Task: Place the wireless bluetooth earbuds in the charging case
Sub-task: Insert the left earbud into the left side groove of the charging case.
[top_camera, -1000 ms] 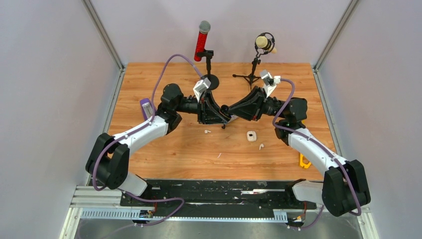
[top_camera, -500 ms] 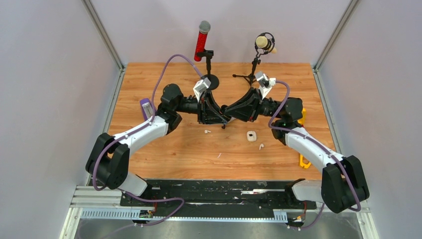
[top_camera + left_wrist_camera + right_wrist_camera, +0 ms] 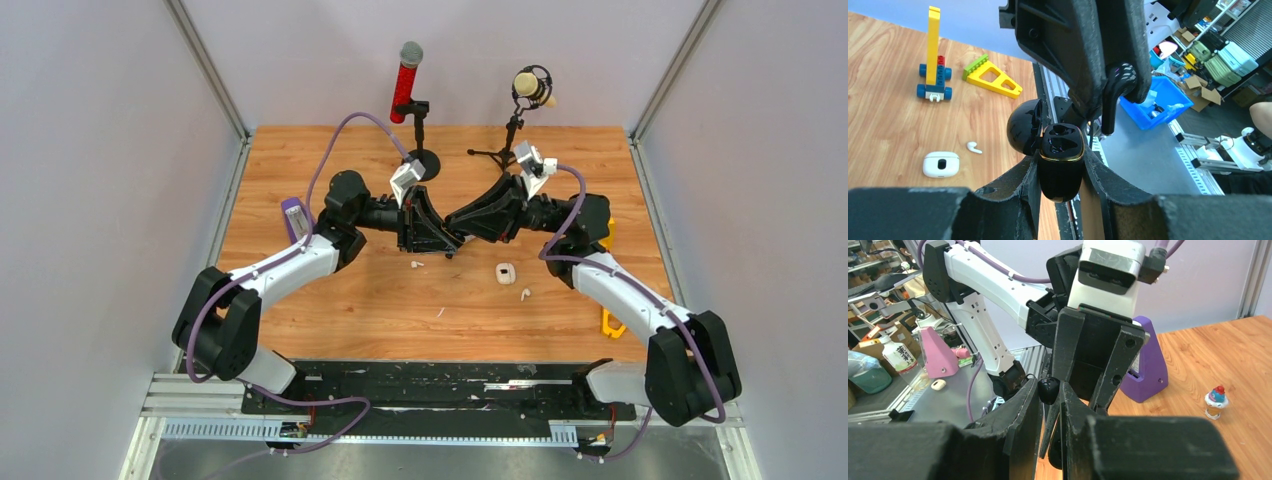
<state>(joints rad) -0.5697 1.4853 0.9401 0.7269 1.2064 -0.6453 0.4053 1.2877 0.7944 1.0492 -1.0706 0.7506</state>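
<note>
Left wrist: left fingers [image 3: 1105,182] clamp one black case [image 3: 1060,162], right fingers [image 3: 1058,40] one black earbud [image 3: 1115,95].

The wooden table [image 3: 350,300] is carrying a white charging case [image 3: 505,272], with one white earbud [image 3: 525,294] lying just beside it and a second white earbud [image 3: 416,264] lying further left. A round-based microphone stand [image 3: 424,163] and a tripod stand [image 3: 505,155] are standing near the far edge, and a purple block [image 3: 294,216] is sitting by the left edge.

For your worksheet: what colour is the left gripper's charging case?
The charging case is glossy black; left wrist view.
</note>
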